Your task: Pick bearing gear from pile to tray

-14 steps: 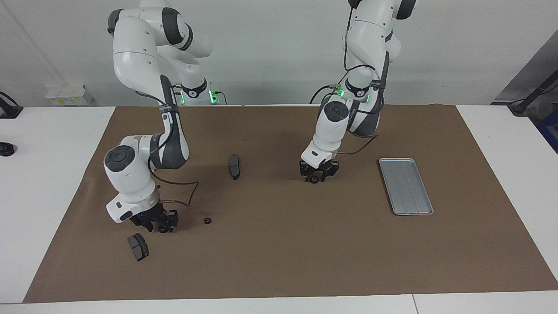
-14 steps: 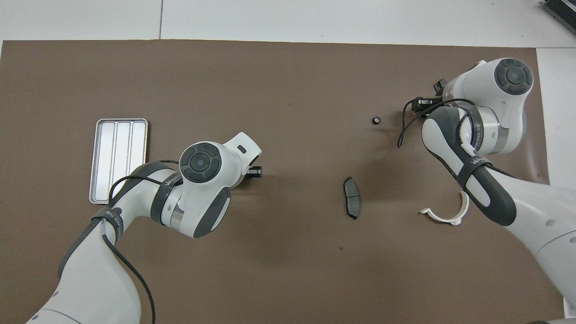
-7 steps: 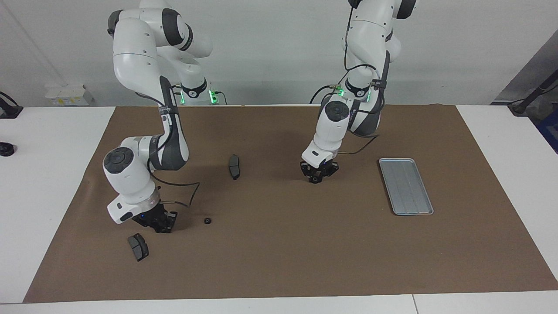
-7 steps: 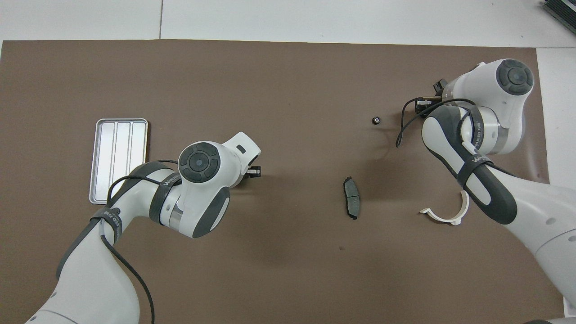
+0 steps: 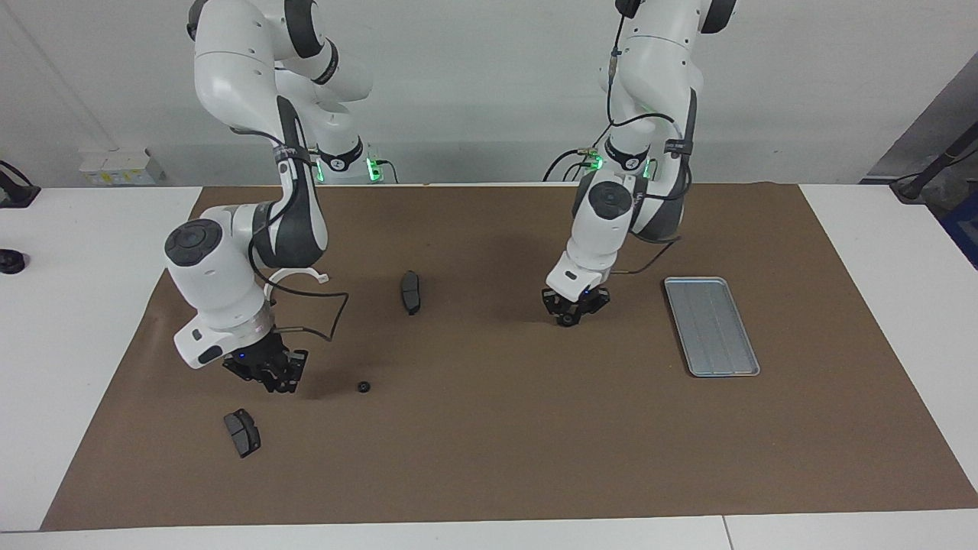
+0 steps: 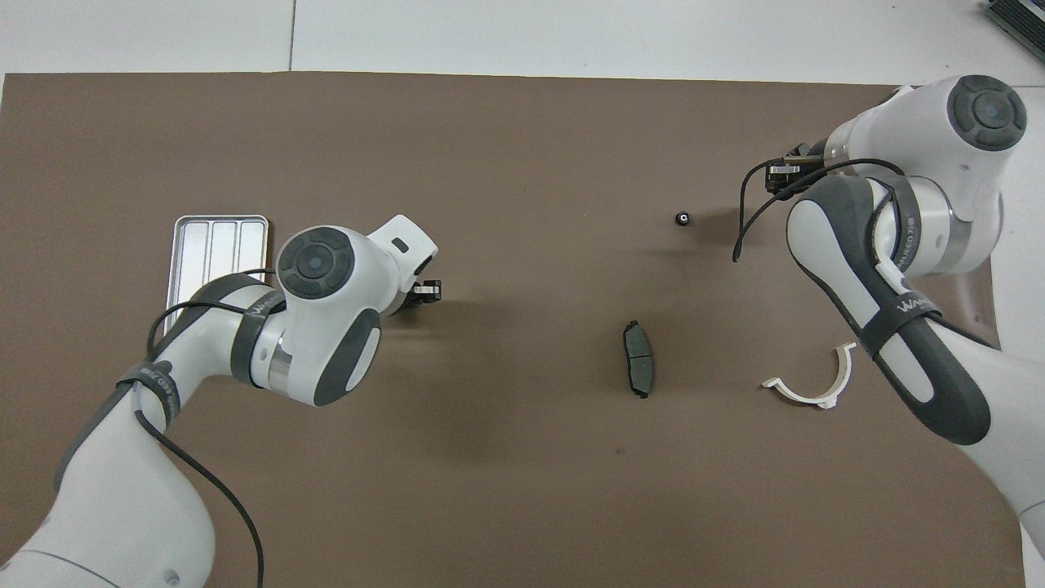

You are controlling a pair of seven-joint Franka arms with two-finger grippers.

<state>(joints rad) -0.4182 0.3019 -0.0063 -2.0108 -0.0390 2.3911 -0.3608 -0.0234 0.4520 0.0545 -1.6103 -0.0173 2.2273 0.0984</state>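
Brown mat (image 5: 497,428): covers the middle of the white table (image 5: 76,305) and carries all the parts.

Facing view
- Left gripper (image 5: 569,315): raised just above the mat, toward the tray; fingers drawn close together on something small and dark, which I cannot identify.
- Right gripper (image 5: 269,376): low over the mat at the right arm's end; whether its fingers hold anything I cannot tell.
- Loose gear (image 5: 364,386): small, black and round, on the mat just beside the right gripper, apart from it.
- Tray (image 5: 710,326): silver-grey, ribbed, flat on the mat toward the left arm's end; nothing in it.
- Brake pad (image 5: 242,431): dark grey, farther from the robots than the right gripper.
- Second brake pad (image 5: 411,292): between the two arms, nearer the robots than the loose gear.
- White half-ring (image 5: 296,275): partly hidden by the right arm.

Overhead view
- Tray (image 6: 214,231): partly covered by the left arm.
- Loose gear (image 6: 682,218): alone on the mat.
- Second brake pad (image 6: 638,369): nearer the robots than the loose gear.
- White half-ring (image 6: 812,384): open side toward the loose gear.
- Left gripper (image 6: 424,290): only the tips show.
- Right gripper (image 6: 785,170): mostly hidden under the wrist.
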